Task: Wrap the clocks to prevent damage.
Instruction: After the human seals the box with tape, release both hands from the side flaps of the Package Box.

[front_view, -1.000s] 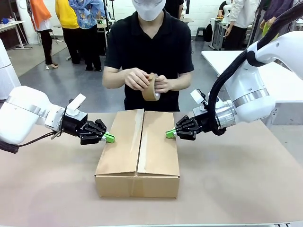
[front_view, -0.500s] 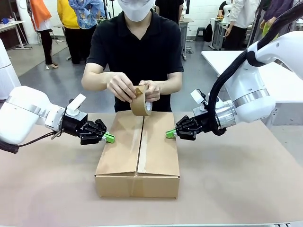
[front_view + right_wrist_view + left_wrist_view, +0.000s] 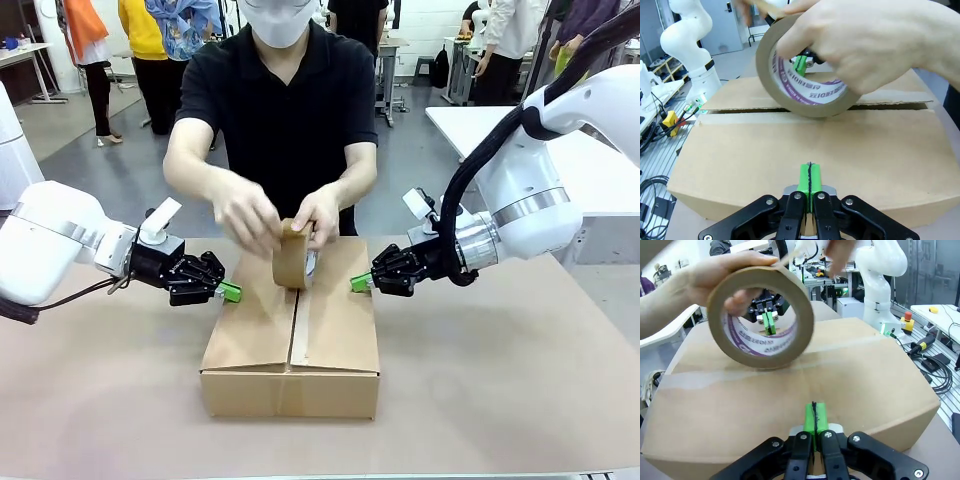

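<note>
- Brown counter point(image 3: 500, 380) carries a closed cardboard box point(image 3: 292, 345) at its middle; I place everything else from that box.
- My left gripper point(image 3: 229, 291) presses its shut green tips against the box's left flap and holds nothing.
- My right gripper point(image 3: 358, 283) does the same on the right flap, tips together, nothing between them.
- Across the box, the person's hands point(image 3: 318, 215) hold a roll of brown tape point(image 3: 293, 255) upright over the far end of the centre seam.
- I cannot see the clocks; the flaps are down, so I judge they lie inside the box.
- My guess is that they are fragile and moderately heavy, so the box wants steady, even pressure on both flaps, not a pinch.
- For lifting, I would hold it low on the long sides, since the cardboard top would give.
</note>
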Motion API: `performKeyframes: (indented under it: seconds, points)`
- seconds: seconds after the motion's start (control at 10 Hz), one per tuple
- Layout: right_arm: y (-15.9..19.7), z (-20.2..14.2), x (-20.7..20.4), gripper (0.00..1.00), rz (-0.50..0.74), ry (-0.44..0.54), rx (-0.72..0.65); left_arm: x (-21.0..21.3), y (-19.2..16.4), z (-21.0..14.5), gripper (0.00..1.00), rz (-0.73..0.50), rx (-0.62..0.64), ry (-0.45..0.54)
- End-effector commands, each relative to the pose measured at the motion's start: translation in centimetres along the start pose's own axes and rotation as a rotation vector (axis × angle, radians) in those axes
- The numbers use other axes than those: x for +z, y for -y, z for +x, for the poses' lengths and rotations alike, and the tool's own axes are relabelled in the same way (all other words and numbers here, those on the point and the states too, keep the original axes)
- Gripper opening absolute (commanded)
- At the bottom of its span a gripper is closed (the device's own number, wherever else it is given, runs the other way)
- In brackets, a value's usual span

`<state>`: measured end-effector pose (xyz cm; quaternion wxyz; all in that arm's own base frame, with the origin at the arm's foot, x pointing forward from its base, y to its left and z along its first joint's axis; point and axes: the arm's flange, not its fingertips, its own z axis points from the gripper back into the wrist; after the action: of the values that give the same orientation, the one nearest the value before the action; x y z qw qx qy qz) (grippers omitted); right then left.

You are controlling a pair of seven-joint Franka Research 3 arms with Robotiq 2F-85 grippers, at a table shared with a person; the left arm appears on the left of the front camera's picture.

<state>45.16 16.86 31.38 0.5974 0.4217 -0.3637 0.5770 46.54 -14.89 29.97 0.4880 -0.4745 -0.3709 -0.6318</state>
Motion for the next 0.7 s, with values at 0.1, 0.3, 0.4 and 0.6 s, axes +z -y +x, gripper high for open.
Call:
performKeyframes:
  seconds: [0.1, 0.3, 0.4, 0.6]
  points:
    - [-0.04, -0.35, -0.38, 0.01, -0.007, 0.002, -0.013, -0.21, 0.11, -0.12, 0.00, -0.007, -0.003, -0.009]
    - [-0.04, -0.35, -0.38, 0.01, -0.007, 0.002, -0.013, -0.21, 0.11, -0.12, 0.00, -0.007, -0.003, -0.009]
    - [-0.04, -0.35, -0.38, 0.01, -0.007, 0.002, -0.013, -0.21, 0.11, -0.12, 0.00, -0.007, -0.003, -0.009]
    - [-0.04, -0.35, -0.38, 0.01, -0.007, 0.002, -0.013, -0.21, 0.11, -0.12, 0.00, -0.007, -0.003, -0.009]
